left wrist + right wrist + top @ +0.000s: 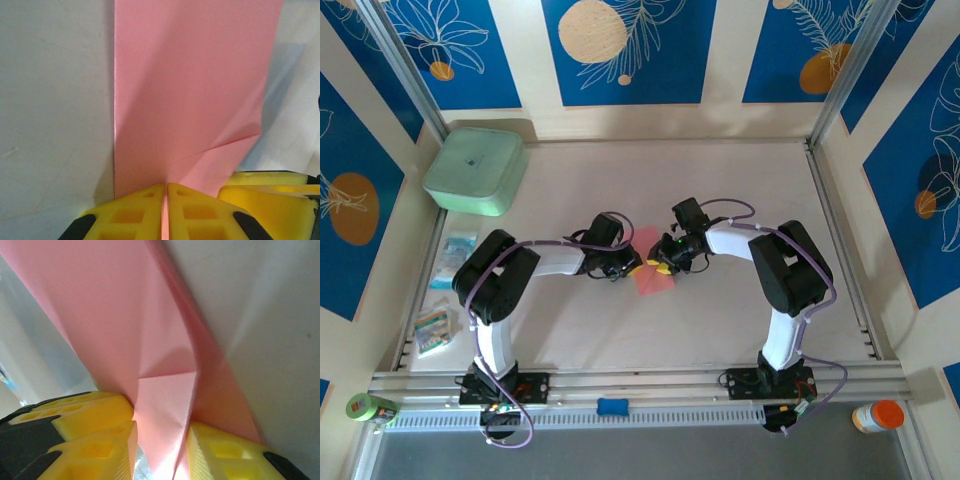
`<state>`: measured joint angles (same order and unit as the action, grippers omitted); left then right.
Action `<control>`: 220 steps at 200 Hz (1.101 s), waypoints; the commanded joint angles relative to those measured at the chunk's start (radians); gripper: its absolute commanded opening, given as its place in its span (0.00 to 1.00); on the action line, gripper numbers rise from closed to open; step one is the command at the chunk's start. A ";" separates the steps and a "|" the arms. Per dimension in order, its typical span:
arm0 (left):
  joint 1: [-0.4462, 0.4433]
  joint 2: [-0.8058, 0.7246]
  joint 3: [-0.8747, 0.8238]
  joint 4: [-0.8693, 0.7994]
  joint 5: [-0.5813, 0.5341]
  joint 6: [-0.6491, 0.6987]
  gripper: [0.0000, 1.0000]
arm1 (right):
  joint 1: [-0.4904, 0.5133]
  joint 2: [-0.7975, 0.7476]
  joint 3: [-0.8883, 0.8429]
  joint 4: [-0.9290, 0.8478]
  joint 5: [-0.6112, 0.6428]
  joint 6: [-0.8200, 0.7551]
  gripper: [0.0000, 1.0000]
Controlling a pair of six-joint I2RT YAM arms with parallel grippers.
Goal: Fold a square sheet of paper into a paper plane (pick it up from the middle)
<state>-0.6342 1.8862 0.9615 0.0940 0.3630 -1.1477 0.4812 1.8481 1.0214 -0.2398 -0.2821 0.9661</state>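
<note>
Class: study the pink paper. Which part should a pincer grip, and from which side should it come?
Pinch an edge of the paper, coming edge-on in the sheet's own plane: it is a thin folded sheet, with nothing to clasp from above. The left pincer is shut on the edge facing it.

The left gripper (632,268) and right gripper (661,266) crowd the table (720,185) centre; free beyond, green box (475,170) far-left
</note>
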 commanded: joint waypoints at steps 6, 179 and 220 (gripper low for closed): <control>0.009 0.013 -0.029 -0.040 -0.001 -0.009 0.12 | 0.013 -0.004 -0.001 0.027 -0.043 -0.024 0.29; 0.153 -0.222 -0.057 -0.073 0.110 0.154 0.38 | -0.034 -0.168 -0.052 0.125 -0.082 -0.131 0.00; 0.164 -0.286 -0.180 0.204 0.275 0.045 0.63 | -0.090 -0.246 -0.045 0.171 -0.235 -0.051 0.00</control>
<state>-0.4644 1.6138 0.8513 0.1143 0.4973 -1.0435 0.4114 1.6413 0.9787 -0.1005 -0.3943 0.8734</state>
